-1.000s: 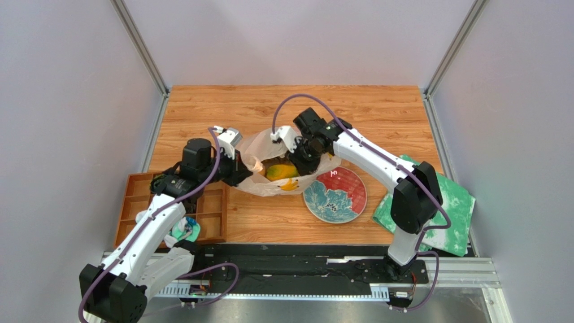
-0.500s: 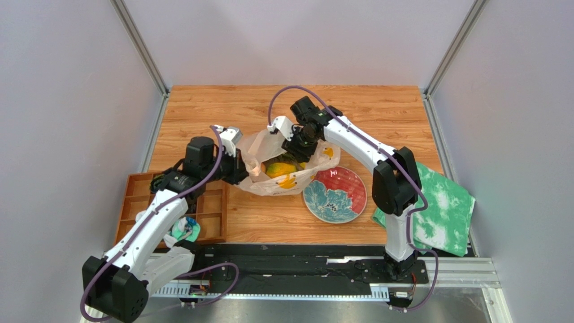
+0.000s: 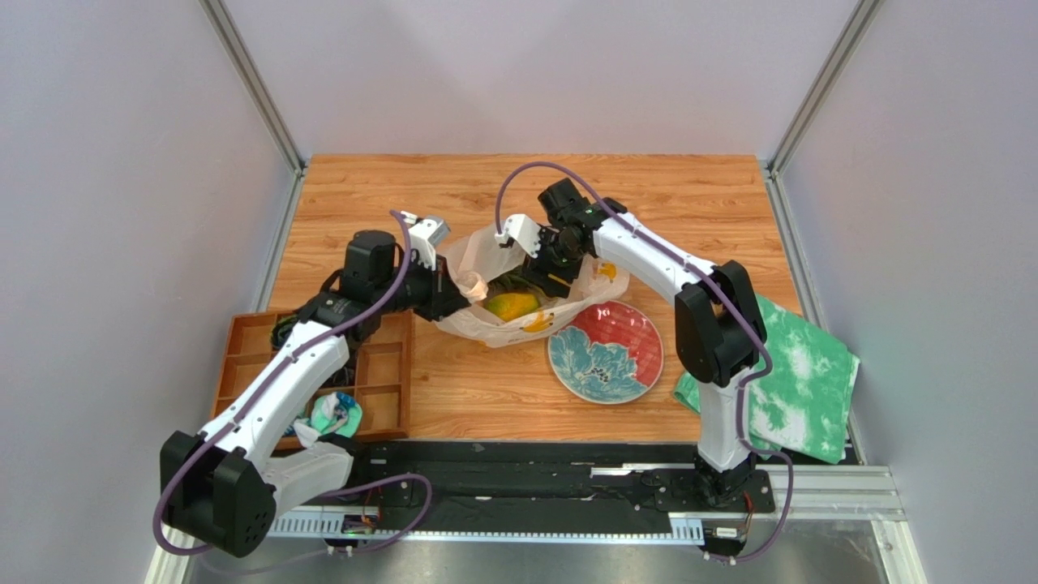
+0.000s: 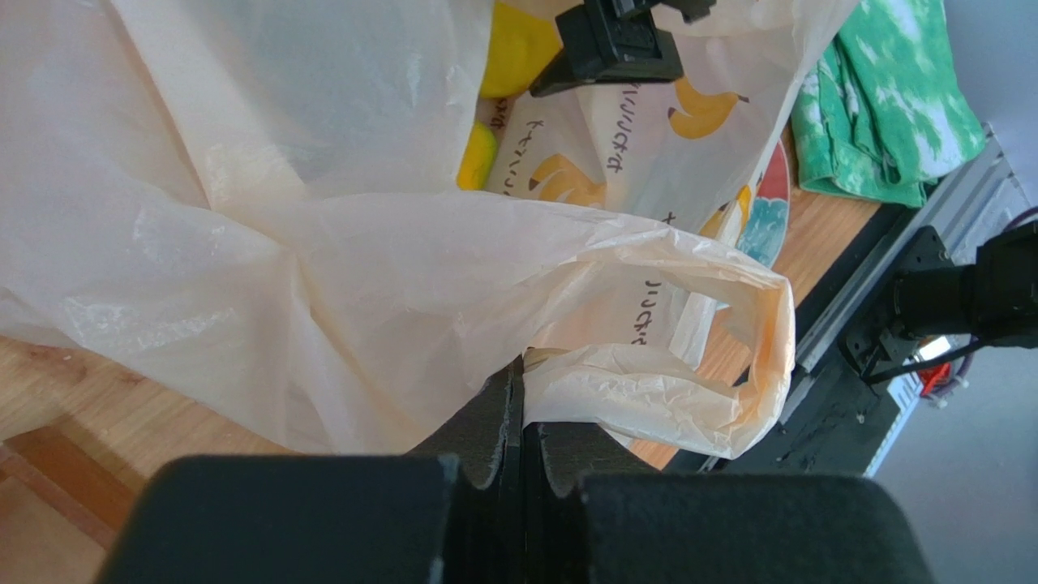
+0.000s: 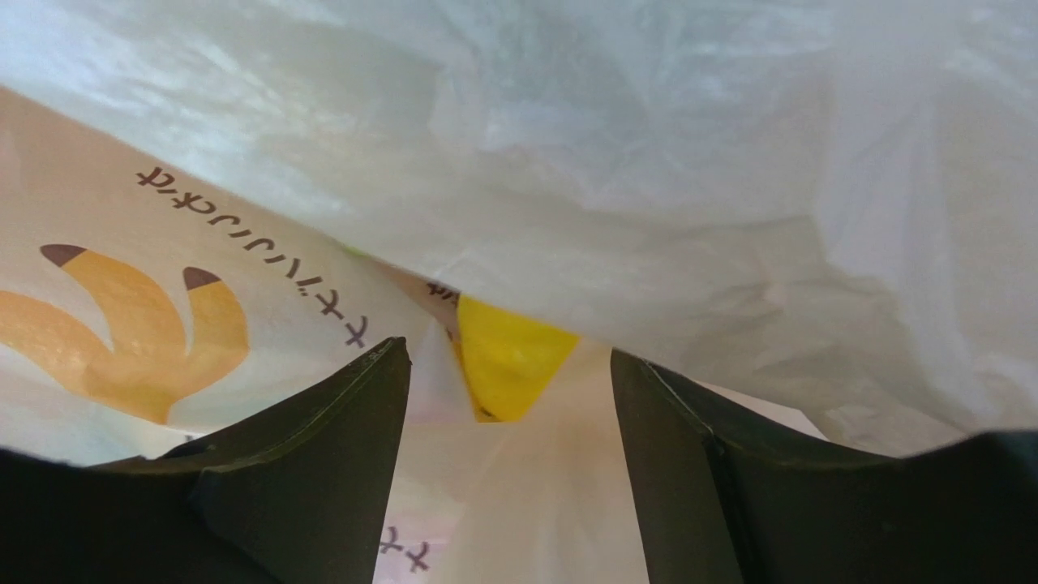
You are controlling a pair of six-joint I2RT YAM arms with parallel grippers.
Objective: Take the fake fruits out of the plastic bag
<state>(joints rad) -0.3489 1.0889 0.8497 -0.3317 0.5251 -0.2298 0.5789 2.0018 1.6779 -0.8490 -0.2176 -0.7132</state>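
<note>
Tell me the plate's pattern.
The plate is red and teal with a flower design; top view shows it best.

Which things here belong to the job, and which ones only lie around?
Job: bag, pinched by the left gripper; fruits inside it; right gripper, open inside the bag.
Lying about: plate; green cloth; wooden tray.

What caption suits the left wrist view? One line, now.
Left gripper pinches the plastic bag beside its handle loop; yellow fake fruit shows inside.
</note>
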